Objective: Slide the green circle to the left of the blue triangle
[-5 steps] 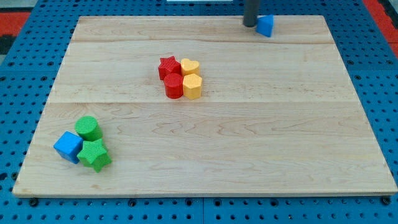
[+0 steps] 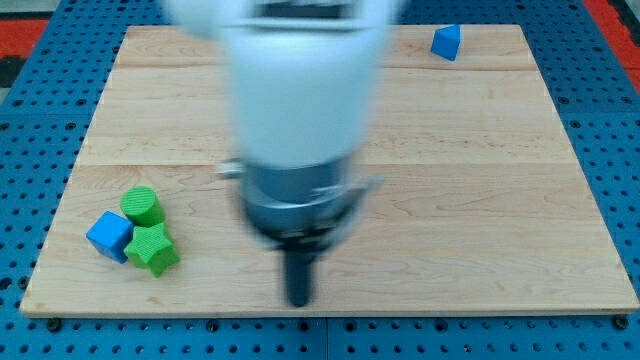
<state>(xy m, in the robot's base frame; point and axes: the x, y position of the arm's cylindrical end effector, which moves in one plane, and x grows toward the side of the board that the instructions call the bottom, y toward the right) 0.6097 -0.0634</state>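
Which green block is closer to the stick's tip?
The green star. It sits nearer my tip than the green circle, which lies farther toward the view's top.

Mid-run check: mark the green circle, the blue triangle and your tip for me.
green circle [image 2: 142, 205], camera view, on its round top face, at the view's lower left.
blue triangle [image 2: 446, 41], camera view, on its front face, near the view's top right.
my tip [image 2: 299, 301], camera view, the rod's very end, right of the green circle.
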